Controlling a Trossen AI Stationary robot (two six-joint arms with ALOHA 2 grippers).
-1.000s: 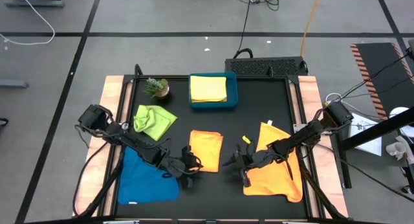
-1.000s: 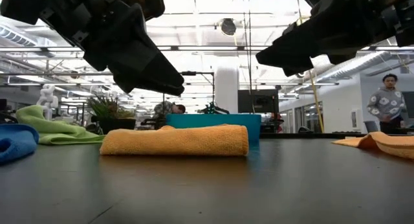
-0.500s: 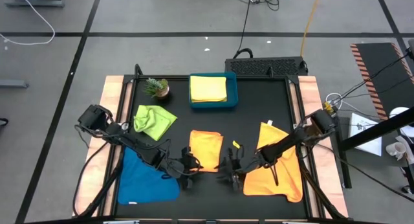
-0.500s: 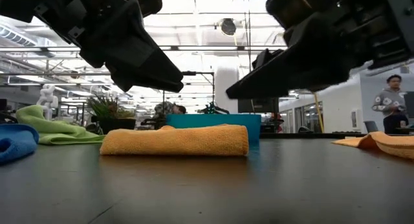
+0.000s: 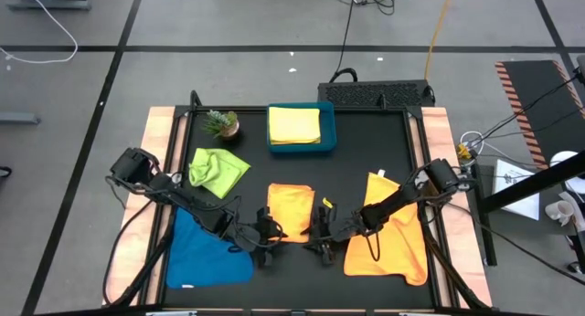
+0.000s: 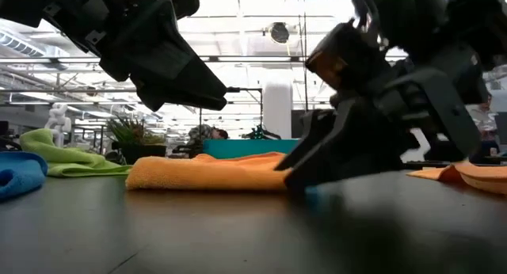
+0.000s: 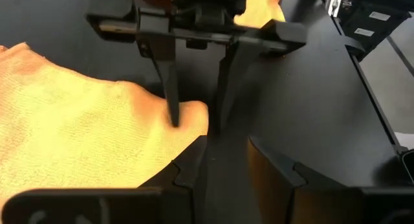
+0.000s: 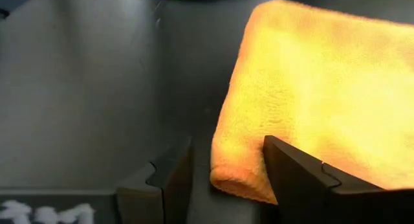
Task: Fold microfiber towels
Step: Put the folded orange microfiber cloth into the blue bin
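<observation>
Five towels lie on the black table, and the folded orange towel [image 5: 291,211] at the middle front is the one being worked on.

The folded orange towel looks soft, light and thick at its rolled edge, so I judge it will bend and slip easily; the best place to take it seems the near corner, where the layers meet. The right gripper [image 8: 223,179] is down at that corner with its fingers spread on both sides of the edge, not yet pinching. The left gripper [image 7: 223,162] hovers just beside, half open and empty. The second orange towel [image 5: 388,243] lies under the right arm, the blue towel [image 5: 206,252] and lime green towel [image 5: 218,170] at left, the yellow towel [image 5: 294,125] in the teal tray [image 5: 329,133].
</observation>
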